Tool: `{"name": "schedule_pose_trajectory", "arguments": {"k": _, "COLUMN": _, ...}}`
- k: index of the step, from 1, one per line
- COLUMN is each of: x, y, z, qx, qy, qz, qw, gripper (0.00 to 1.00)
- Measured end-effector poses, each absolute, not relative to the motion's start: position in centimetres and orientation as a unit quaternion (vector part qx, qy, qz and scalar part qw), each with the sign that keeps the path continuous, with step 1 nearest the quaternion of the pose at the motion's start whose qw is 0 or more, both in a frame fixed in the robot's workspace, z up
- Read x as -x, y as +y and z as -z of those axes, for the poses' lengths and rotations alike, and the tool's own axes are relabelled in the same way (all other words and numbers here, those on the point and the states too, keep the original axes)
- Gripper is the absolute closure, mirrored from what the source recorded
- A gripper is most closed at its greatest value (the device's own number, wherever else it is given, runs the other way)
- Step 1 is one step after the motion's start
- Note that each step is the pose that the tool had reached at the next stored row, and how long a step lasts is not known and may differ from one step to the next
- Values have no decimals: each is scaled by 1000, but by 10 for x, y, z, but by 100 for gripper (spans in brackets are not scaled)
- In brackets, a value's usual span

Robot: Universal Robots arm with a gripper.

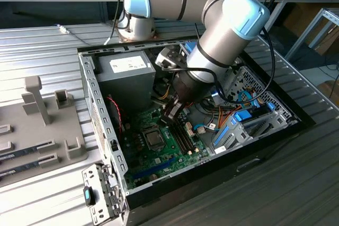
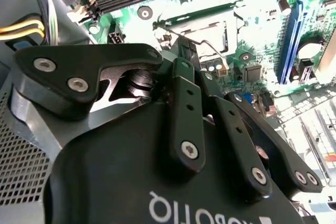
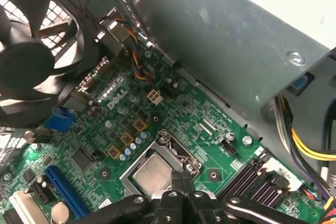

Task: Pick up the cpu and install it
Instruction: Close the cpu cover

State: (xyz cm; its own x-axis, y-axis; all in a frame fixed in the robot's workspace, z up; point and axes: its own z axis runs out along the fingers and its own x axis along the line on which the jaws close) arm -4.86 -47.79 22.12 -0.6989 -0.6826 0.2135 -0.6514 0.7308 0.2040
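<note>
going left to right in the exterior view: grey power supply box (image 1: 126, 78) at the case's back, then the small flat silvery-grey square cpu (image 1: 154, 139) already in its socket on the green motherboard (image 1: 164, 154). black gripper (image 1: 170, 114) hovered just above-right, fingertips pressed together, holding nothing. placement looked done; socket frame latching couldn't be judged.

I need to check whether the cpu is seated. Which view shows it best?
The first wrist view: the cpu lies in its socket, silvery top visible. The exterior view shows it small and distant; in the second wrist view glare washes out the socket.
</note>
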Motion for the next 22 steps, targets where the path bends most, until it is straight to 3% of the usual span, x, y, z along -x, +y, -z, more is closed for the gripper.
{"name": "schedule_pose_trajectory", "arguments": {"k": 7, "x": 48, "y": -479, "z": -216, "qx": -360, "qy": -921, "qz": 41, "qw": 145, "gripper": 89}}
{"name": "schedule_pose_trajectory", "arguments": {"k": 22, "x": 45, "y": -490, "z": -191, "qx": -361, "qy": -920, "qz": 35, "qw": 149, "gripper": 89}}
